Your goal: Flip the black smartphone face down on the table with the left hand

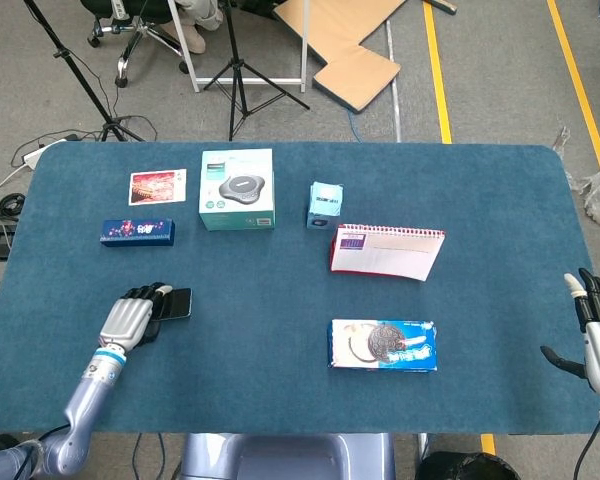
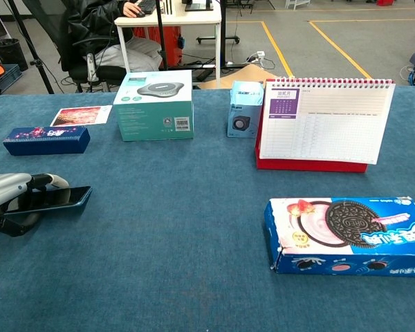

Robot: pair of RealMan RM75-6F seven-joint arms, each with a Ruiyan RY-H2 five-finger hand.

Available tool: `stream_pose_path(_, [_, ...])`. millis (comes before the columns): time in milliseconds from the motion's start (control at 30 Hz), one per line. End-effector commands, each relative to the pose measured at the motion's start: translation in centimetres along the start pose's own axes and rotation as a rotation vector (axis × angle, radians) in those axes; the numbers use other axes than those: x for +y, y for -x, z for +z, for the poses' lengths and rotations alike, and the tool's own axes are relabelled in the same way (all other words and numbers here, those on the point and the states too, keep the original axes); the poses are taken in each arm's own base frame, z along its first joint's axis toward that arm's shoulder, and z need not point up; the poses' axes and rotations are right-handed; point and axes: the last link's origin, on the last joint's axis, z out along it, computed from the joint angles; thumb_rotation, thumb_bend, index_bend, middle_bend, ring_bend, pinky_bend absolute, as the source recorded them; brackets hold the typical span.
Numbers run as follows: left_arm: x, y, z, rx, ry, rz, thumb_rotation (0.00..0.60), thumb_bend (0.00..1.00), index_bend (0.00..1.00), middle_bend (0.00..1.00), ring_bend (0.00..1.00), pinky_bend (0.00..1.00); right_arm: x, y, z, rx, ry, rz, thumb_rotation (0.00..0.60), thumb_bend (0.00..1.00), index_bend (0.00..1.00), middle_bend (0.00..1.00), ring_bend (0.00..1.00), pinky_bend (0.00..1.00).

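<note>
The black smartphone (image 1: 175, 303) (image 2: 52, 199) is at the left front of the table, tilted slightly. My left hand (image 1: 130, 319) (image 2: 7, 197) grips it from the left, fingers over the top and thumb underneath. In the chest view the screen faces partly up and toward the camera. My right hand (image 1: 598, 335) is held above the table's right edge with fingers spread and nothing in it; the chest view does not show it.
A dark blue box (image 1: 137, 231) lies behind the phone, with a photo card (image 1: 157, 186) and a teal box (image 1: 237, 189) further back. A small blue box (image 1: 324, 204), a desk calendar (image 1: 386, 251) and a cookie pack (image 1: 382, 344) occupy the table's middle.
</note>
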Motion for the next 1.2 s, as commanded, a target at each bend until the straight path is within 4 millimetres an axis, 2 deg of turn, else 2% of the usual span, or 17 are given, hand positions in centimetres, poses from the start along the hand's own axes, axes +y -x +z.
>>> stream_pose_path(33, [0.2, -0.1, -0.5, -0.015, 0.016, 0.011, 0.6, 0.77, 0.24, 0.17, 0.19, 0.19, 0.0, 0.0, 0.0, -0.001, 0.0, -0.001, 0.6, 0.0, 0.0, 0.0, 0.0, 0.0])
stream_pose_path(267, [2.0, -0.8, -2.6, -0.119, 0.085, -0.033, 0.6, 0.87, 0.24, 0.19, 0.21, 0.22, 0.0, 0.1, 0.0, -0.007, 0.001, 0.0, 0.6, 0.0, 0.0, 0.0, 0.0, 0.0])
stream_pose_path(433, [3.9, -1.7, -4.4, -0.245, 0.16, -0.13, 0.6, 0.88, 0.24, 0.19, 0.21, 0.22, 0.0, 0.2, 0.0, -0.01, 0.002, -0.002, 0.6, 0.0, 0.0, 0.0, 0.0, 0.0])
stream_pose_path(533, [4.3, -2.2, -4.4, -0.304, 0.173, -0.172, 0.6, 0.88, 0.24, 0.19, 0.21, 0.22, 0.0, 0.2, 0.0, -0.013, 0.002, -0.002, 0.6, 0.0, 0.0, 0.0, 0.0, 0.0])
stream_pose_path(733, [5.1, -3.4, -2.6, -0.317, 0.172, -0.218, 0.6, 0.88, 0.24, 0.19, 0.21, 0.22, 0.0, 0.4, 0.1, -0.019, 0.003, -0.006, 0.6, 0.0, 0.0, 0.0, 0.0, 0.0])
stream_pose_path(900, [5.7, -5.2, -0.1, -0.233, 0.157, -0.191, 0.6, 0.88, 0.24, 0.18, 0.21, 0.22, 0.1, 0.5, 0.1, -0.027, 0.011, -0.011, 0.6, 0.0, 0.0, 0.0, 0.0, 0.0])
stream_pose_path(1200, [6.0, -7.0, 2.4, -0.087, 0.111, -0.091, 0.6, 0.88, 0.23, 0.11, 0.11, 0.14, 0.3, 0.8, 0.2, -0.037, 0.02, -0.016, 0.6, 0.0, 0.0, 0.0, 0.0, 0.0])
